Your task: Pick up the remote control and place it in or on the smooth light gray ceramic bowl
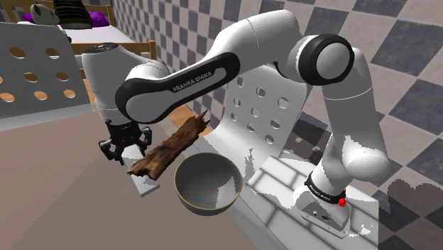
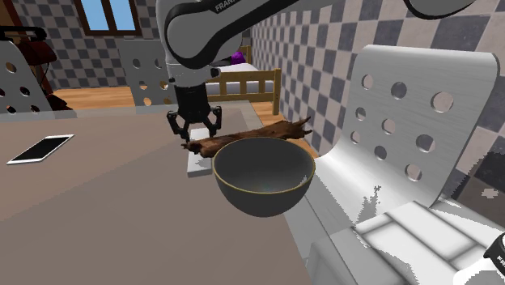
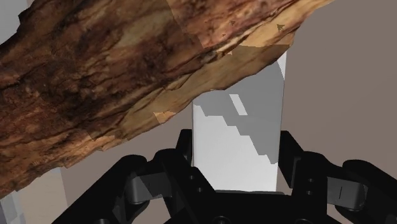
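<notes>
The remote control [image 2: 197, 164] is seen as a plain white, flat slab lying on the brown tabletop [image 2: 97, 194]. A rough brown piece of driftwood [image 2: 259, 133] is laid across it, so that its middle is covered. In the second exterior view, the near end of the remote is seen sticking out toward the camera, just left of the bowl [image 2: 263, 202]. The bowl is drawn dark grey with a pale yellowish rim and is set upright near the tabletop's near right edge, just beside the driftwood.

The gripper [image 2: 194, 129] is held pointing down over the far end of the remote, behind the driftwood. In the wrist view the fingers [image 3: 186, 151] are seen spread apart, with the white slab filling the gap between them. Whether it is touched by them cannot be told.

A white chair [image 2: 421, 105] with round holes in its back is placed to the right of the bowl. Far to the left on the tabletop, a flat black thing with a white frame [image 2: 42, 148] is seen.
</notes>
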Available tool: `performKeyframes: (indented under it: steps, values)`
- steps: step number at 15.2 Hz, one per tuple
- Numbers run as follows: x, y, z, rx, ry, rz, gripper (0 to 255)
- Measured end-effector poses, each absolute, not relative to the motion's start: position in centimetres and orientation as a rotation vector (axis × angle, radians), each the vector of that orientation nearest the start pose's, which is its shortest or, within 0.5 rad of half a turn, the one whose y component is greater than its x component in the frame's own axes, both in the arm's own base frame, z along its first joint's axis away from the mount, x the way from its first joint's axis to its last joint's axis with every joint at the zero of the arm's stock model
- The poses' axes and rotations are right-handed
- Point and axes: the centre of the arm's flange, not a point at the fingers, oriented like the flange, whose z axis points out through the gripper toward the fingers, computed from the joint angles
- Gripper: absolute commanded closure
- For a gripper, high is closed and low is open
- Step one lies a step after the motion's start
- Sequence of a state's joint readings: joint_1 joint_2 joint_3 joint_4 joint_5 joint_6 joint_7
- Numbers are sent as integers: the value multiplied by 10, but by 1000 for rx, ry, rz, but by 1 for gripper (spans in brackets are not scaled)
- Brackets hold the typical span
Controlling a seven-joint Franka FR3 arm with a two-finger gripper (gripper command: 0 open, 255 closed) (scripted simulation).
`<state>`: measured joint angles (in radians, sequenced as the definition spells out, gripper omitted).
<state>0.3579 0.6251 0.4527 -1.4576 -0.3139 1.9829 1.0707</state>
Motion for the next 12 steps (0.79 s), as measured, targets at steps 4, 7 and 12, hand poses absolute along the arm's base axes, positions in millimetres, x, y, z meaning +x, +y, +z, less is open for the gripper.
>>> performKeyframes:
  steps: [4,7,12]
  values:
    - [540,454,362,-3168,317,0,255]
    - [541,456,376,-3167,317,-1,255]
    - [539,456,403,-3167,317,-1,255]
